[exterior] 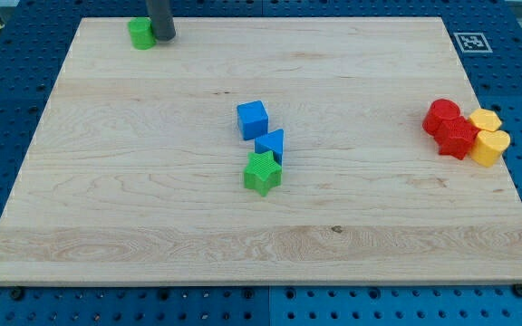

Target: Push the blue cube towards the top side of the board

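The blue cube point(253, 119) sits near the board's middle. Just below and to its right, touching it, is a blue triangular block point(271, 145), and below that a green star-shaped block point(262, 173). My tip point(163, 38) is at the board's top left, far from the blue cube. It stands right beside a green block point(140, 33), on that block's right side.
Two red blocks point(442, 117) point(457, 138) and two yellow blocks point(486, 119) point(490, 147) cluster at the view's right edge of the wooden board point(152, 217). A black-and-white marker tag point(471, 42) sits at the board's top right corner.
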### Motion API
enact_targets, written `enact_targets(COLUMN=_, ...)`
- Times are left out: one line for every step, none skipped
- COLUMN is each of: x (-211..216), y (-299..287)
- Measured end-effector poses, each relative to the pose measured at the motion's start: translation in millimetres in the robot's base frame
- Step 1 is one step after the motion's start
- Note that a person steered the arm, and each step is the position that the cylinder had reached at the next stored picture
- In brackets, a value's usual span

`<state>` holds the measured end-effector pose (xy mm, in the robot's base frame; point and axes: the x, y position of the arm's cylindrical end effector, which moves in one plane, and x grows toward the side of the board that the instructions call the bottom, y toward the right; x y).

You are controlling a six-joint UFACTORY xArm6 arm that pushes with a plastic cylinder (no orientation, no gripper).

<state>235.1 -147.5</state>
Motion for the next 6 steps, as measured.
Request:
enact_targets(x=19.7, y=54.8)
enact_targets(x=77.1, y=113.6)
enact_targets(x=120.5, y=152.3)
enact_targets(x=147.5, y=174.2)
enact_targets(x=176.6, y=170.8)
enact_targets(x=186.9, y=147.5)
